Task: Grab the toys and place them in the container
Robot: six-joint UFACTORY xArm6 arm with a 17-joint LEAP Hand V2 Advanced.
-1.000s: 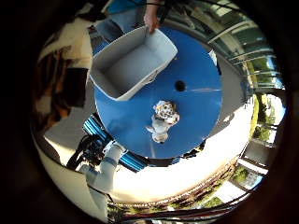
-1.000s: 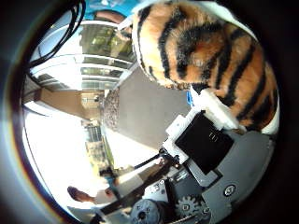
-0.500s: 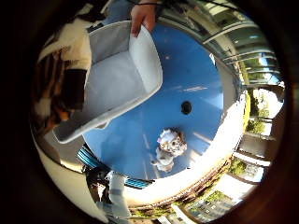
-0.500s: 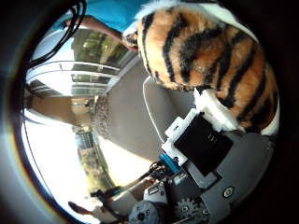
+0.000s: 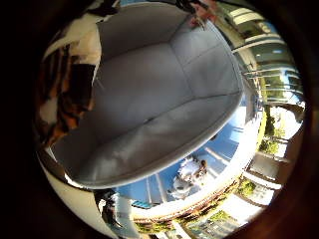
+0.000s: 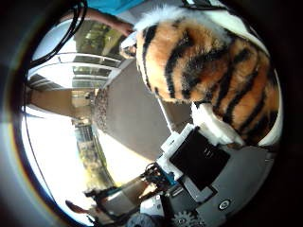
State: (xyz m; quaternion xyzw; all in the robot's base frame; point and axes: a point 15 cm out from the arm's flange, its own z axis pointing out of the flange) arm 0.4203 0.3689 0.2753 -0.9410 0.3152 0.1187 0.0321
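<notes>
The hand [image 6: 199, 165] clasps the soft, light tiger toy [image 6: 208, 75] by its body. The container [image 5: 159, 99] gapes close below; another toy [image 5: 188, 175] lies on the table [image 5: 224, 144]

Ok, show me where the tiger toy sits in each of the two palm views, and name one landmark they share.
Right little finger side palm view: the tiger toy is a striped strip at the picture's edge, beside the wall of the grey container.
Right thumb side palm view: it fills much of the picture, close against the palm, with part of the hand pressed on it.
Shared landmark: the tiger toy's orange and black stripes; I cannot match anything else with confidence.
</notes>
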